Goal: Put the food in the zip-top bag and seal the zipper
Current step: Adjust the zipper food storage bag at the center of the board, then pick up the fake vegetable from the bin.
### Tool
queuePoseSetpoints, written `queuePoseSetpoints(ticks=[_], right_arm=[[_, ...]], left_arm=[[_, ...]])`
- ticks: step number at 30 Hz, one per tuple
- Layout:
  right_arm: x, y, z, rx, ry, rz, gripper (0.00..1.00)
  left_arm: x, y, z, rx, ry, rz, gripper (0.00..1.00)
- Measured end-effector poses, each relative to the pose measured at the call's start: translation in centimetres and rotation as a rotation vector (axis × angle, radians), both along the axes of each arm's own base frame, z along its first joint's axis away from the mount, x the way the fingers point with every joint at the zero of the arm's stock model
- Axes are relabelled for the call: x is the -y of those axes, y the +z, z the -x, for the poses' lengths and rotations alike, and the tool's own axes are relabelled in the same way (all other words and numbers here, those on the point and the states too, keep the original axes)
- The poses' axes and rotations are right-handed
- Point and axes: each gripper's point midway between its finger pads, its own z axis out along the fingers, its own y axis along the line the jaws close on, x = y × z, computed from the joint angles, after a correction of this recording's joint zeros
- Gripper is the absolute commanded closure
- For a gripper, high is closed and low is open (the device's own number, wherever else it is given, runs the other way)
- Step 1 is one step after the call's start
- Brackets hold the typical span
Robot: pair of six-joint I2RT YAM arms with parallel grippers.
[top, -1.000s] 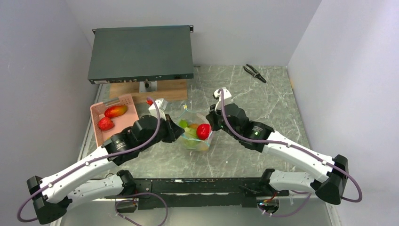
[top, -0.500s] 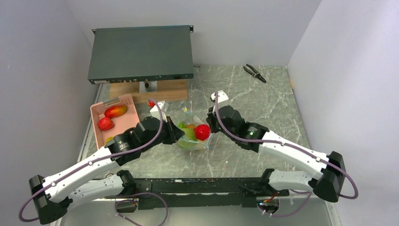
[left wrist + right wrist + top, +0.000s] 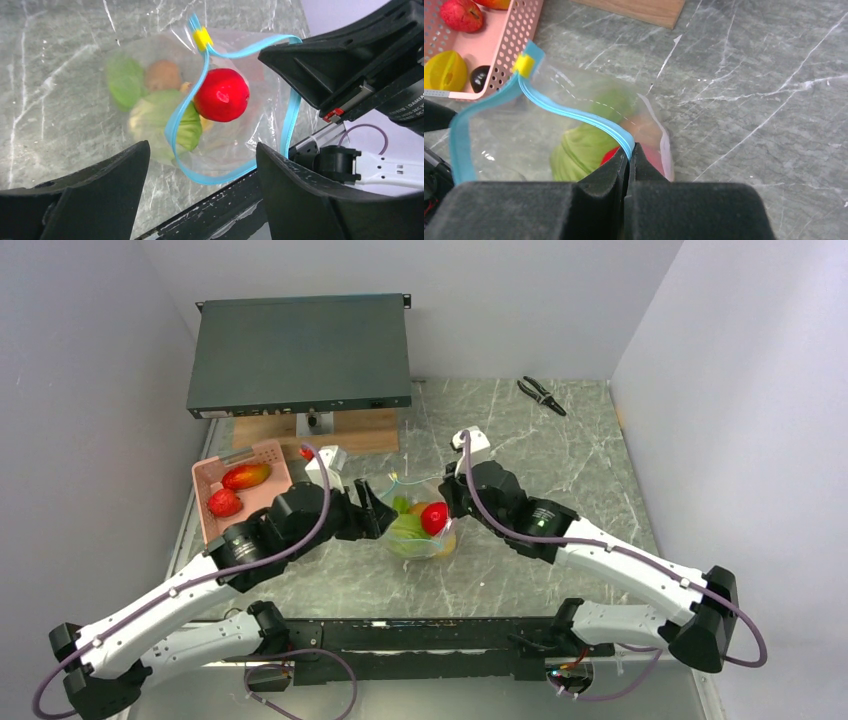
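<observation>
The clear zip-top bag (image 3: 420,540) lies between both arms with its mouth gaping. Inside it are a red round fruit (image 3: 221,95), two green pieces (image 3: 165,120) and a brownish-orange one (image 3: 164,75). Its teal zipper (image 3: 292,117) loops open, and a yellow slider (image 3: 202,36) sits at one end. My left gripper (image 3: 203,146) is open just short of the bag's near edge, with nothing gripped. My right gripper (image 3: 630,147) is shut on the zipper (image 3: 574,116) at the bag's right side. More food sits in the pink basket (image 3: 215,475): red (image 3: 461,14), yellow (image 3: 444,70) and dark purple (image 3: 479,77).
A dark flat equipment box (image 3: 300,350) stands on a wooden board (image 3: 360,432) at the back left. Black pliers (image 3: 541,395) lie at the back right. Grey walls close in both sides of the marble table (image 3: 560,460).
My left gripper has opened, let go of the bag's edge and drawn back to the left. The bag has shifted slightly right. The right gripper keeps its grip on the zipper.
</observation>
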Motion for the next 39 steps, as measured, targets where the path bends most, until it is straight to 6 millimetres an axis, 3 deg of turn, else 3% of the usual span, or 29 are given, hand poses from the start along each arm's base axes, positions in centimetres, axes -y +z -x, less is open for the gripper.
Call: queuePoseSetpoints(ticks=[4, 9, 13, 20, 27, 31, 39], right_arm=[[0.6, 1.3, 0.1, 0.028, -0.015, -0.027, 1.0], [1.4, 2.0, 0.1, 0.049, -0.042, -0.034, 1.0], [1.7, 1.9, -0.1, 0.052, -0.053, -0.027, 1.0], [1.7, 1.4, 0.0, 0.045, -0.051, -0.02, 1.0], [1.7, 1.3, 0.1, 0.042, -0.046, -0.02, 1.0], [1.7, 1.1, 0.1, 0.038, -0.046, -0.02, 1.0], [1.7, 1.1, 0.2, 0.037, -0.046, -0.02, 1.0]], left_arm=[[-1.5, 1.2, -0.2, 0.05, 0.027, -0.038, 0.04], [-4.4, 0.5, -0.6, 0.072, 0.106, -0.151, 0.0], [-7.4, -0.9, -1.2, 0.07, 0.211, -0.244, 0.0], [-13.6, -5.7, -2.3, 0.001, 0.424, -0.38, 0.0], [-19.3, -8.2, -3.4, -0.118, 0.661, -0.382, 0.0], [-21.4, -9.7, -3.6, -0.214, 0.763, -0.334, 0.0], [-23.2, -12.5, -2.9, -0.408, 0.89, -0.271, 0.0]])
